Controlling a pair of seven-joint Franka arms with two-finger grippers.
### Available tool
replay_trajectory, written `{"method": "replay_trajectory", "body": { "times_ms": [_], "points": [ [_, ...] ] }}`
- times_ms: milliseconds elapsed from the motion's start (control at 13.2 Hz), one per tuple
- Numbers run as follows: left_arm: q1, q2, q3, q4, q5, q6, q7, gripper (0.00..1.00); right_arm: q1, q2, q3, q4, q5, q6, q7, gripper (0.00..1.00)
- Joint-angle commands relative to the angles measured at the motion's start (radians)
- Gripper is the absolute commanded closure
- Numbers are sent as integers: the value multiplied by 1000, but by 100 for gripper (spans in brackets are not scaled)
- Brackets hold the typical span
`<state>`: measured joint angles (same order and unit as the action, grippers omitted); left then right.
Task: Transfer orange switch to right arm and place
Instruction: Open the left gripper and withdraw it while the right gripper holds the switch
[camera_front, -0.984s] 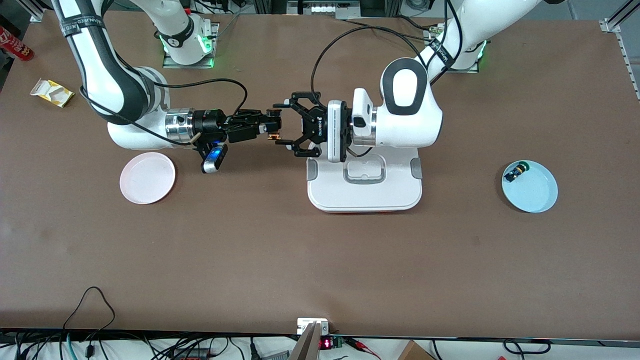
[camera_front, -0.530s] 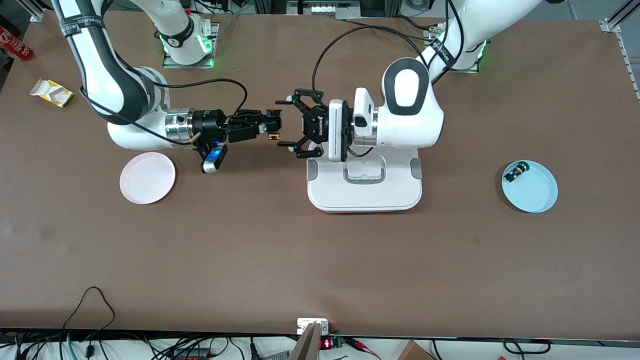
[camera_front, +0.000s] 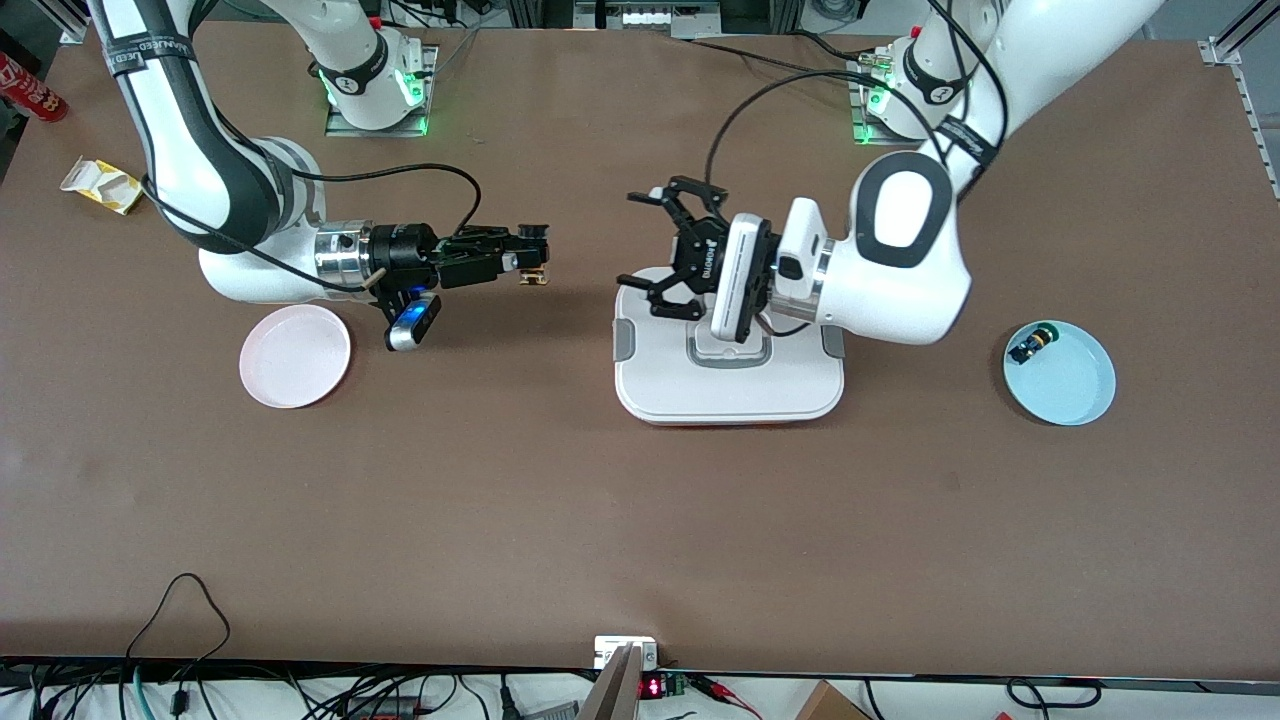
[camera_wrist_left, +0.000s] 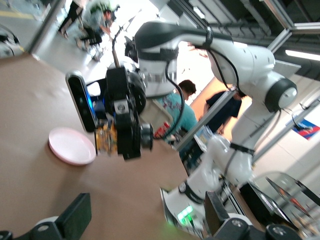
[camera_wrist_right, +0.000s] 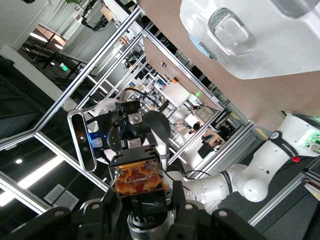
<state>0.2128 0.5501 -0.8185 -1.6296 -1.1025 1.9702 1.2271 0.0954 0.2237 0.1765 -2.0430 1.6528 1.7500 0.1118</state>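
Orange switch (camera_front: 537, 277) sat clamped in your right gripper (camera_front: 528, 262), mid-frame above bare table, so the handoff looked done. Your left gripper (camera_front: 655, 250) had let go, fingers spread, and backed off over the white tray (camera_front: 730, 395). Placing came next, probably on the pink plate (camera_front: 295, 356).

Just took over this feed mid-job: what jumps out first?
The right gripper, in the air past the pink plate, is shut on the orange switch. The left gripper hangs open over the white tray. Another switch lies in the blue plate toward the left arm's end.
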Motion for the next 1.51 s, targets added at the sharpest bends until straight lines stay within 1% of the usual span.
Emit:
{"method": "replay_trajectory", "body": {
  "times_ms": [0,151,303,378,454,530,681,757,832,908,984,1211,1286,1362,1438],
  "points": [
    [48,-27,1,63,177,-155,-157,0,-43,-17,3,-9,-80,-35,-14,67],
    [89,-27,-2,138,309,-302,-321,0,-94,-14,3,-8,-164,-78,-17,67],
    [106,-27,4,203,430,-422,-444,0,-143,-10,3,-3,-273,-118,-59,67],
    [118,-27,2,211,472,-453,-516,0,-157,-10,2,-3,-300,-135,-96,67],
    [128,-27,1,227,499,-483,-587,0,-170,-12,0,-3,-347,-139,-113,67],
    [129,-27,4,266,541,-538,-656,0,-178,-15,0,1,-422,-139,-129,67],
    [123,-27,-7,342,683,-638,-832,0,-207,-17,0,12,-525,-142,-200,67],
    [117,-29,-8,362,741,-674,-897,0,-210,-23,0,26,-563,-161,-227,67],
    [112,-48,-10,369,810,-700,-950,0,-210,-26,0,44,-626,-162,-259,67],
    [105,-91,-13,369,884,-708,-1013,0,-210,-24,0,64,-709,-162,-306,67],
    [96,-120,-13,369,952,-711,-1076,0,-212,-26,0,78,-766,-162,-367,67],
    [63,-173,-18,367,1168,-734,-1173,0,-212,-26,0,105,-899,-156,-466,67],
    [53,-194,-4,366,1216,-734,-1187,0,-212,-26,0,115,-954,-155,-493,67],
    [12,-215,42,355,1231,-732,-1186,0,-212,-26,0,115,-1006,-150,-544,67],
    [-34,-240,150,349,1219,-729,-1177,0,-214,-26,0,115,-1043,-139,-588,67]
  ]
}}
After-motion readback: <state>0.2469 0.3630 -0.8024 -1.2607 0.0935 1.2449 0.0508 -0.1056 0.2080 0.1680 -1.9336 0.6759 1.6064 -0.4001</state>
